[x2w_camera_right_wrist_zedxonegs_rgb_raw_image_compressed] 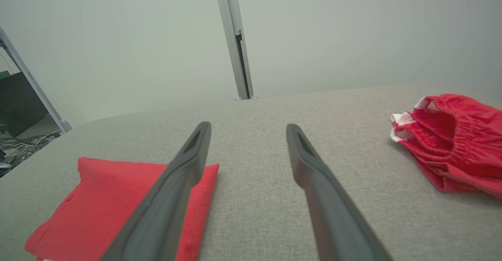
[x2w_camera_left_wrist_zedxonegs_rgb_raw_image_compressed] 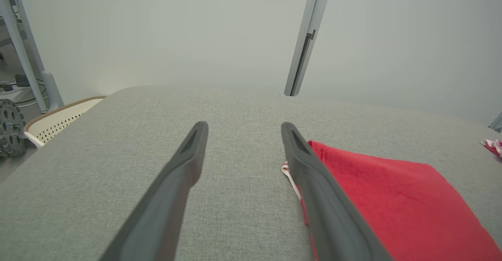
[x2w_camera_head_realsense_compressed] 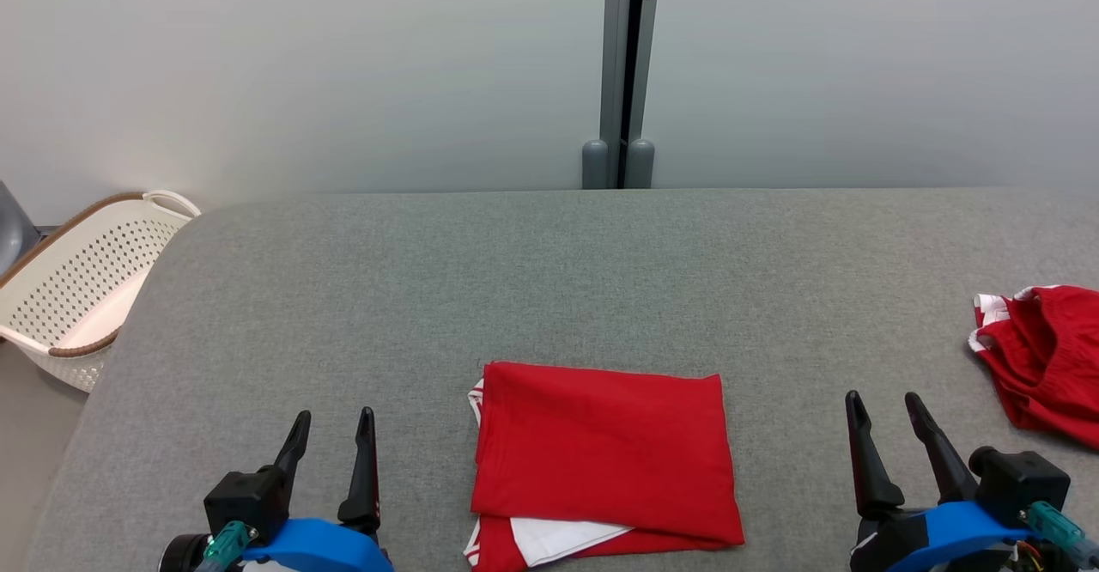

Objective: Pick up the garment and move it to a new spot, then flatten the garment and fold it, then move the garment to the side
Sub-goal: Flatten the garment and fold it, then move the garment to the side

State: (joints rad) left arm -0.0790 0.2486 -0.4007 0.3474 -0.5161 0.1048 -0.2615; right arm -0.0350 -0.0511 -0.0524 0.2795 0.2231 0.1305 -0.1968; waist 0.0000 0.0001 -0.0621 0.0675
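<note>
From my head, the garment lies folded into a red rectangle on the grey bench, close to the near edge and midway between my two tools. A white layer shows under its near edge. My left tool stands at the lower left with its fingers spread and nothing between them, apart from the garment. My right tool stands at the lower right, likewise spread and empty. Crumpled red shorts lie at the bench's right edge, well apart from the garment. A pale basket sits off the bench's left end.

From my left wrist, the left tool is wide open over bare bench, and the garment lies just beyond its right finger. The basket shows at the left.

From my right wrist, the right tool is wide open. The garment lies at the lower left, partly behind the left finger, and the shorts lie at the right.
</note>
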